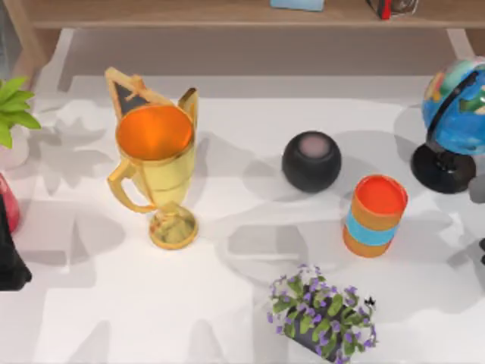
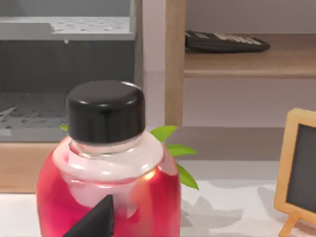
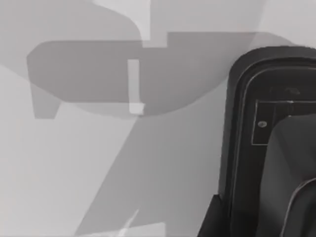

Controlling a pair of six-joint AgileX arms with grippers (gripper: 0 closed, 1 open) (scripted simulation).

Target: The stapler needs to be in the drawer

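A black, rounded, hard-shelled object (image 3: 269, 143) lies on the white table right under my right arm's wrist; I cannot tell whether it is the stapler. A grey drawer unit (image 2: 64, 74) with perforated trays stands behind a red bottle (image 2: 106, 187) in the left wrist view, next to a wooden shelf post. My left arm (image 1: 9, 262) is parked at the table's left edge, close in front of the bottle. My right arm (image 1: 479, 189) sits at the table's right edge, below the globe.
On the table stand a gold trophy (image 1: 155, 171), a black round speaker (image 1: 311, 161), an orange and blue cup (image 1: 375, 216), a pot of purple flowers (image 1: 322, 315), a globe (image 1: 455, 121), a green plant (image 1: 11, 114) and a small chalkboard (image 2: 301, 173). A wooden shelf (image 1: 227, 14) runs along the back.
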